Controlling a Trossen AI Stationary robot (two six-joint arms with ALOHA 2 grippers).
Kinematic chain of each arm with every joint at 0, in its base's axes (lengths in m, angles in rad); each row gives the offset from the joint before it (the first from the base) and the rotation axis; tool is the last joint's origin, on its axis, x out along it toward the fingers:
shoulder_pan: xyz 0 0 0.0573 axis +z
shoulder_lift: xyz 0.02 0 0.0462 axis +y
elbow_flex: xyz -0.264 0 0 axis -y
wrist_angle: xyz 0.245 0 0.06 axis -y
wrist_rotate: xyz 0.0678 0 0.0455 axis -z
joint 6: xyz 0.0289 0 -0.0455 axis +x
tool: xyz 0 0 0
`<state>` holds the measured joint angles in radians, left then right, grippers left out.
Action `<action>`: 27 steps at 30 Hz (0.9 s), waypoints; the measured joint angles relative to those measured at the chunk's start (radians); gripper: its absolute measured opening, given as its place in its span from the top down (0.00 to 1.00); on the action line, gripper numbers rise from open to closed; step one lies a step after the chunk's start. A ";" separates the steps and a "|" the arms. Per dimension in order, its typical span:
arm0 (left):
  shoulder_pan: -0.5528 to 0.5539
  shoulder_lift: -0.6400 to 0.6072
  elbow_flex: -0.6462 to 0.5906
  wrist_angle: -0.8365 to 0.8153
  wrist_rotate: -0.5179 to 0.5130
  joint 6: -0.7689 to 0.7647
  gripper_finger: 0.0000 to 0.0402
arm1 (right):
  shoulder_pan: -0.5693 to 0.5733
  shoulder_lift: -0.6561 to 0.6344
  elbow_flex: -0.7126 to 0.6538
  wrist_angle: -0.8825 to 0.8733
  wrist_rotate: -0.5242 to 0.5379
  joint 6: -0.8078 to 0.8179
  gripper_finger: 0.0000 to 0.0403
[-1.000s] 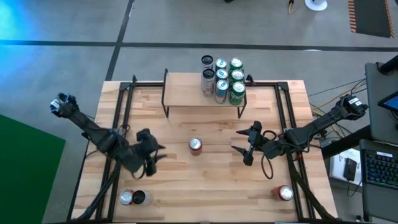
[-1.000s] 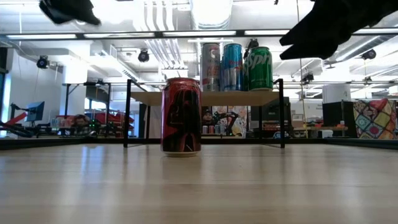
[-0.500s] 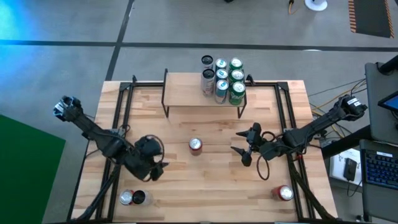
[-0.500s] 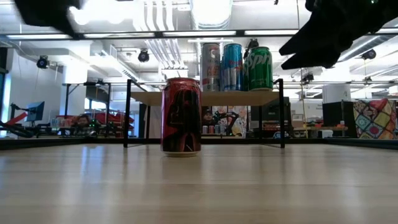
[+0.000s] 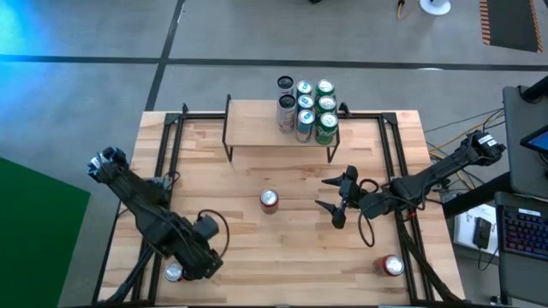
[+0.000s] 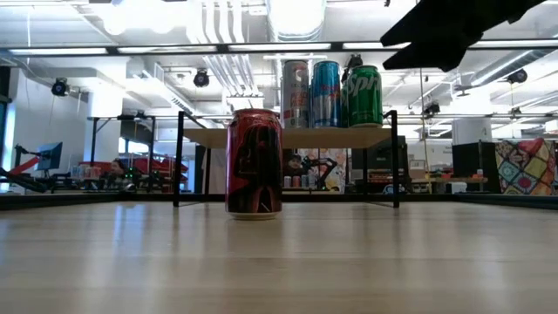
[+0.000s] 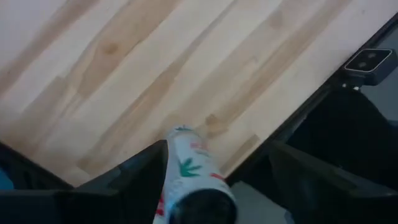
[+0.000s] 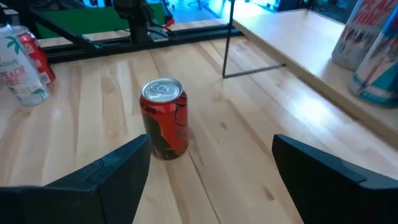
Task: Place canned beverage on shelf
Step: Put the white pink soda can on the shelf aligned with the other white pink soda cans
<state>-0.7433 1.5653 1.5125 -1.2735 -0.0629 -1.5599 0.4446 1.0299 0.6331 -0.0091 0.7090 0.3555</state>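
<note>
A red can [image 5: 269, 200] stands upright on the table's middle [image 8: 165, 118] [image 6: 254, 163]. The shelf [image 5: 265, 128], a light-wood board on thin black legs [image 6: 288, 137], stands at the far side with several cans [image 5: 306, 107] at its right end. My right gripper [image 5: 323, 194] hangs open to the right of the red can, fingers toward it [image 8: 211, 155]. My left gripper [image 5: 195, 267] points down, open, above a white can with a green leaf [image 7: 189, 174] at the near left corner. Its fingers stand on either side of that can, well above it.
A silver-topped can [image 5: 174, 272] stands beside the left gripper at the near left. Another red can [image 5: 391, 265] stands at the near right. Black frame rails [image 5: 175, 137] run along the table's left and right sides. Bare wood lies between the red can and the shelf.
My left gripper has swung from left of the table's middle toward the near left corner, over the cans there, and has tipped from slanting to pointing almost straight down while rolling about its own axis. No can has moved.
</note>
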 joint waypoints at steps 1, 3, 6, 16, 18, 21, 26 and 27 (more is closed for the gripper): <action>0.000 0.021 0.033 -0.020 0.003 -0.010 0.33 | 0.000 0.003 0.000 -0.001 -0.001 0.010 0.19; -0.005 0.060 0.097 -0.072 0.009 -0.039 0.31 | 0.000 0.014 0.000 0.007 0.000 0.024 0.19; -0.026 0.116 0.175 -0.153 0.030 -0.077 0.26 | 0.000 0.026 0.000 0.054 0.009 0.018 0.19; -0.126 0.221 0.211 -0.176 0.107 -0.258 0.04 | 0.000 0.082 0.000 0.256 0.009 -0.087 0.19; -0.143 0.228 0.211 -0.173 0.114 -0.287 0.01 | 0.000 0.090 0.000 0.285 0.008 -0.094 0.19; -0.160 0.234 0.209 -0.180 0.128 -0.327 0.02 | 0.000 0.099 0.000 0.295 0.008 -0.088 0.19; -0.168 0.234 0.178 -0.183 0.121 -0.364 0.03 | 0.000 0.114 0.000 0.295 -0.002 -0.064 0.19; -0.167 0.234 0.167 -0.172 0.120 -0.361 0.03 | 0.000 0.118 0.000 0.295 -0.003 -0.059 0.19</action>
<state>-0.9101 1.7992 1.6791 -1.4456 0.0574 -1.9212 0.4446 1.1481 0.6327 0.2863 0.7063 0.2963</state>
